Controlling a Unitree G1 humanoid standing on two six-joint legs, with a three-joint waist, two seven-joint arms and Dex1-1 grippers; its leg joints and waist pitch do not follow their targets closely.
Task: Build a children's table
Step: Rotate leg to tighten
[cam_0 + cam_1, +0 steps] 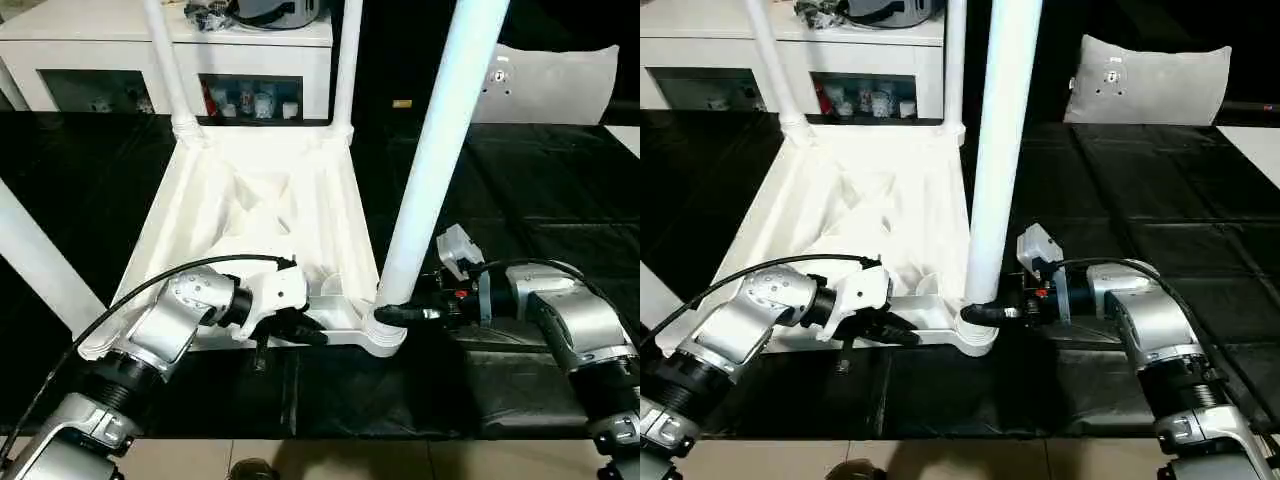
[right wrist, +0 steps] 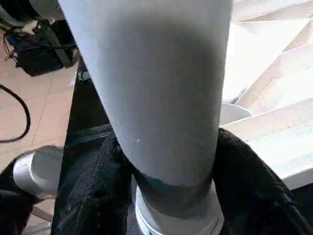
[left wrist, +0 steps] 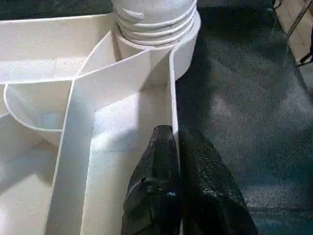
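1. Right wrist view: my right gripper [image 2: 171,196] has both black fingers [image 2: 244,181] clamped round the base of the long white tapered round leg [image 2: 156,88], just above its corner socket [image 1: 385,335].
2. My left gripper [image 3: 178,147] is pressed together, pinching the rim wall of the white ribbed plastic tabletop [image 1: 255,200] (upside down on the black mat [image 1: 520,200]).
3. Two more white legs [image 1: 165,60] stand in the far sockets.

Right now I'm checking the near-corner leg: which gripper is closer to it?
Right. The right gripper straddles the leg at its base; the left gripper pinches the tabletop's rim beside it.
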